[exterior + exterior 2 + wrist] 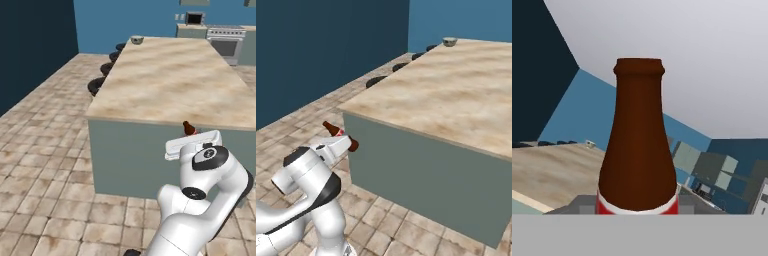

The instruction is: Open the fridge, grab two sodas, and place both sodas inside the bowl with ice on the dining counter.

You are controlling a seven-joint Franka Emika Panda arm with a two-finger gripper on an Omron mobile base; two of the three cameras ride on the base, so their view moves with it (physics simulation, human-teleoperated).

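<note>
Arm: white Franka, folded low beside the near end of the dining counter (170, 75), hand raised to about the height of the slab's edge.

Gripper (340, 136): pinching a brown soda bottle (638, 145) with a red-and-white label; the bottle lies tilted across the hand in the right base view, its neck pointing away from the counter and up to the left.

Obscured: the finger tips are hidden behind the bottle in the hand view; in the left base view the hand covers all but the bottle's dark end (188, 128).

Bowl (136, 39): small, pale, at the far corner of the counter top, well apart from the gripper; its contents are too small to make out.

Surface and room: beige marble-patterned slab on a teal-green base, dark stools (100, 82) along its left side, tan tiled floor (45, 150), blue walls, a stove (226, 42) at the far wall.
</note>
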